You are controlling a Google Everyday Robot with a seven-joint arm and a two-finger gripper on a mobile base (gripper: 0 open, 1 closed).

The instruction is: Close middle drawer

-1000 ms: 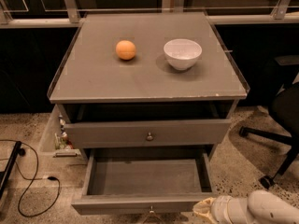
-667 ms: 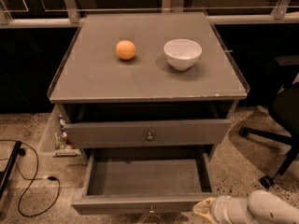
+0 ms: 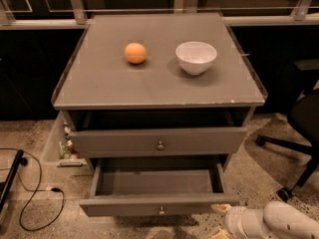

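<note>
Reaching in from the bottom right corner, the hand [image 3: 223, 217] is partly cut off by the lower edge; it is open. It meets the right front corner of the middle drawer [image 3: 149, 205], which is pulled far out to the hand's left. Beyond that, the upper drawer [image 3: 199, 141] juts out slightly. Farthest off, the desk [image 3: 99, 88] carries a white bowl [image 3: 196, 57] and an orange [image 3: 135, 53]. An office chair [image 3: 286, 144] beyond the hand on its right is cut off.

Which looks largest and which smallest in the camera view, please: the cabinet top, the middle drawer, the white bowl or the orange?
1. cabinet top
2. middle drawer
3. white bowl
4. orange
The tool sits at the lower right, by the drawer's right front corner.
</note>
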